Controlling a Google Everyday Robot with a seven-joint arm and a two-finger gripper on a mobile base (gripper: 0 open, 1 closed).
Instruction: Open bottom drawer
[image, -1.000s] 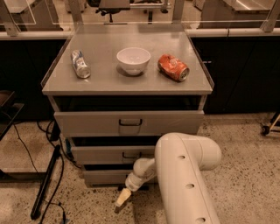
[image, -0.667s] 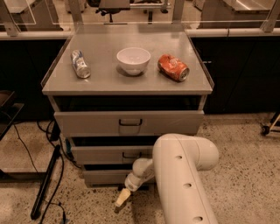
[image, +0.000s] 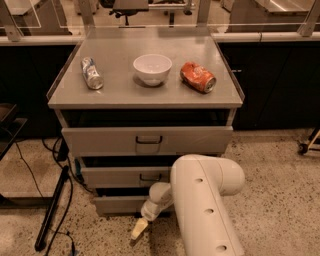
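Note:
The grey metal cabinet has three drawer fronts. The bottom drawer (image: 117, 204) is the slimmest front, low near the floor; its centre handle is hidden behind my arm. My white arm (image: 205, 200) reaches down in front of the cabinet. My gripper (image: 138, 229) hangs just below and in front of the bottom drawer front, close to the floor. The mid-sized drawer (image: 125, 176) and the tallest top drawer (image: 147, 140) sit above it, each with a dark handle.
On the cabinet top (image: 115, 92) lie a crushed silver can (image: 92, 73), a white bowl (image: 152, 69) and an orange can (image: 198, 77) on its side. A black stand leg (image: 52, 210) and cables lie on the speckled floor at left. Dark cabinets stand behind.

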